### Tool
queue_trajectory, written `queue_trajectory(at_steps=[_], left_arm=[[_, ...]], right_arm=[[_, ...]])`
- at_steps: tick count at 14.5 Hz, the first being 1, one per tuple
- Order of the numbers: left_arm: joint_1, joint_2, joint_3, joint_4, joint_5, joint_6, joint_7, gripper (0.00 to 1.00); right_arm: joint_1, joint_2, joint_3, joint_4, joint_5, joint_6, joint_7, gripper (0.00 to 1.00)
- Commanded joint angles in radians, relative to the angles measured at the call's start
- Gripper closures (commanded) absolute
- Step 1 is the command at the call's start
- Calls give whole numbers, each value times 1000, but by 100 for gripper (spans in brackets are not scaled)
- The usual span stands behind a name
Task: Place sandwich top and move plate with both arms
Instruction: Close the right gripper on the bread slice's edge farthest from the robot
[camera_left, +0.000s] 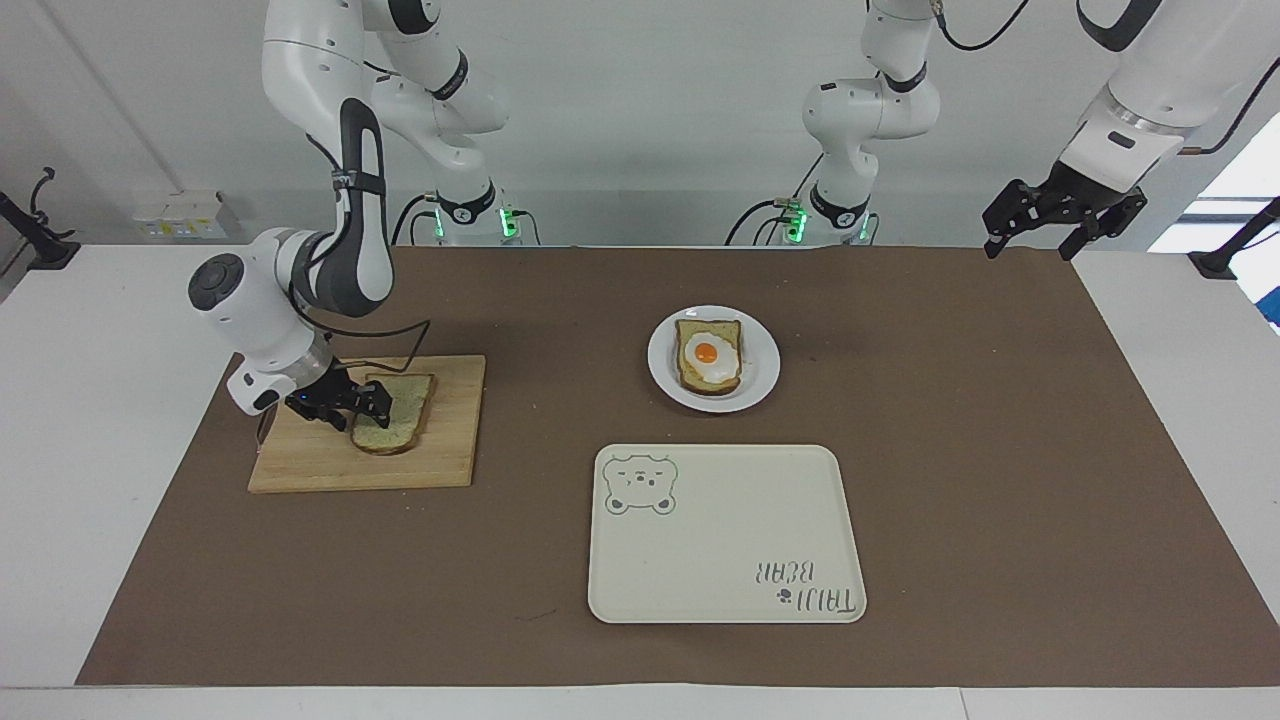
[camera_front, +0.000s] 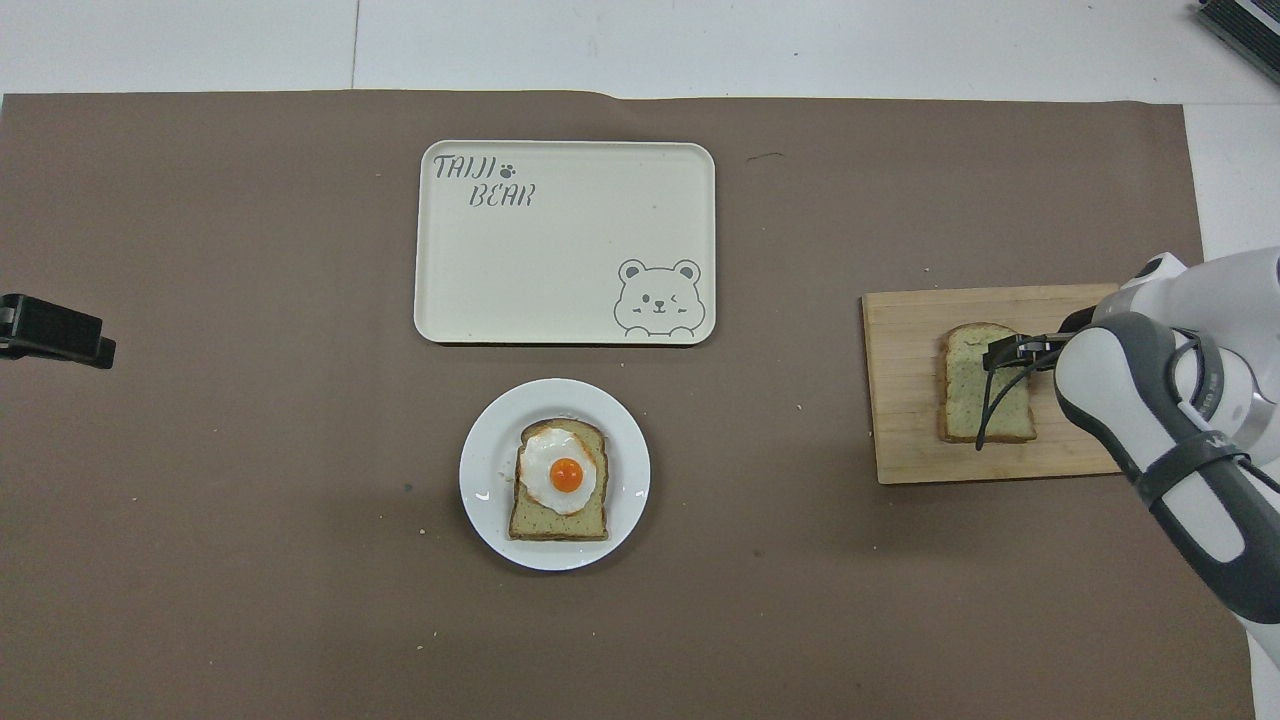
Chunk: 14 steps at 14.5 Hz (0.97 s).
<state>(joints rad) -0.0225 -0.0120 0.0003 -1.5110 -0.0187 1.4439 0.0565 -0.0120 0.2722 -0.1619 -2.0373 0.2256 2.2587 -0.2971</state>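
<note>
The sandwich top (camera_left: 405, 418) lies flat on a wooden cutting board (camera_left: 440, 455) toward the right arm's end of the table; it also shows in the overhead view (camera_front: 962, 395). My right gripper (camera_left: 355, 403) is low at the slice's edge, open, with one finger (camera_front: 1003, 350) over the bread. The white plate (camera_left: 662, 375) sits mid-table with a fried-egg toast (camera_left: 708, 358) on it, and shows in the overhead view (camera_front: 488, 500). My left gripper (camera_left: 1063, 218) waits open, raised over the left arm's end of the table, near the robots.
A cream tray with a bear drawing (camera_left: 725, 540) lies farther from the robots than the plate. A brown mat (camera_left: 980, 450) covers the table. The left gripper's tip (camera_front: 55, 332) shows at the overhead view's edge.
</note>
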Motion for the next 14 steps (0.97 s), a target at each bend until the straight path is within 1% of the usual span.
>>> queue_trajectory(at_steps=[1,2,5,14], left_arm=[[1,4,-2,14,19,-17,-10,0],[1,4,-2,14,19,-17,-10,0],[1,4,-2,15,19,-17,-10,0],[1,4,-2,15,19,-17,-10,0]], right_arm=[[-16,-2,7,-14,29,24,-31,83],[-16,-2,7,-14,29,24,-19,100],[-14,-2,7,-14,29,24,9,100],[-14,-1,7,-14,29,24,10,100]])
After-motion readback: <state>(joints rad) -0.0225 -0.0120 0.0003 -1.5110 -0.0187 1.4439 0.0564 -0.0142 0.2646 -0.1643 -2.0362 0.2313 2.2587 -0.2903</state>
